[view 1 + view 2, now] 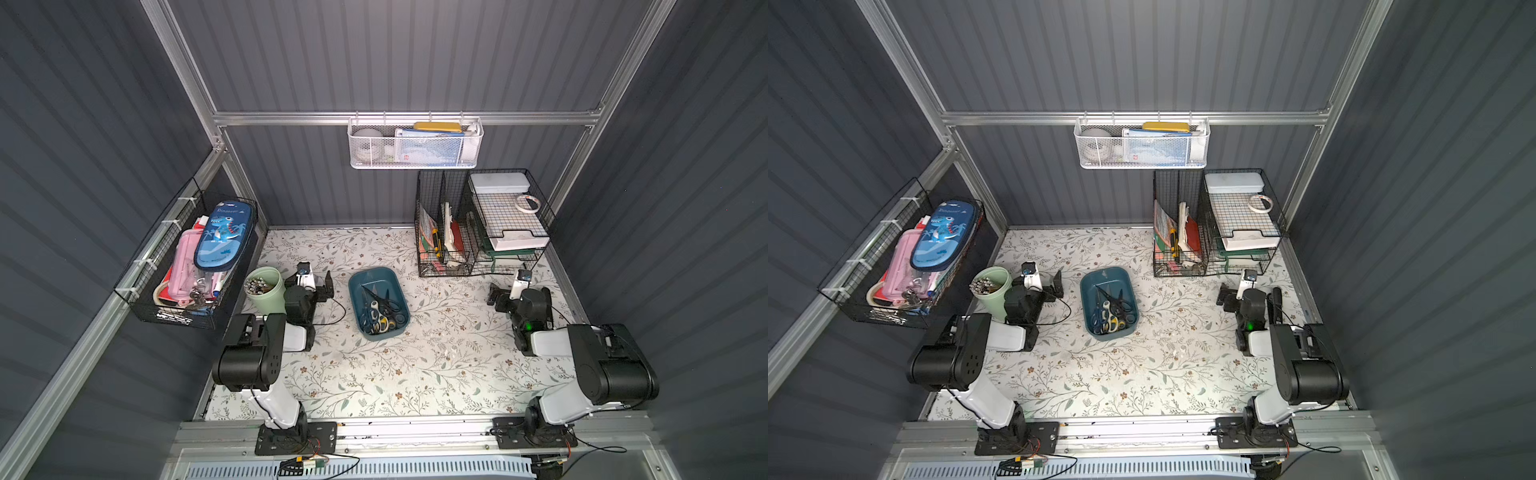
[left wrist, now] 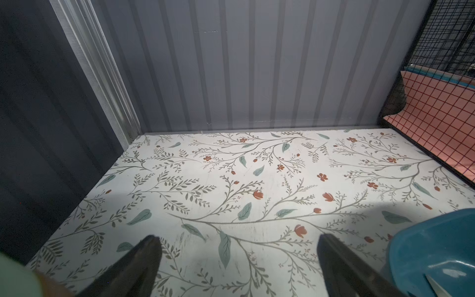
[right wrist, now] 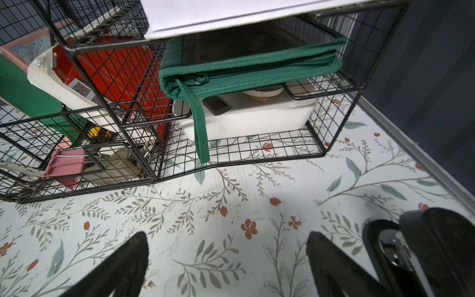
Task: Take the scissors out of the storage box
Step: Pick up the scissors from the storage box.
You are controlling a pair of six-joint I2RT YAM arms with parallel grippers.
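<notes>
The left tool [image 2: 239,237] and right tool [image 3: 227,236] hover spread wide, gripping nothing, near the worktop's [image 1: 374,374] left and right edges, and between them, mid-worktop, the storage box [image 1: 360,283] holds the heaped scissors [image 1: 380,312].
</notes>
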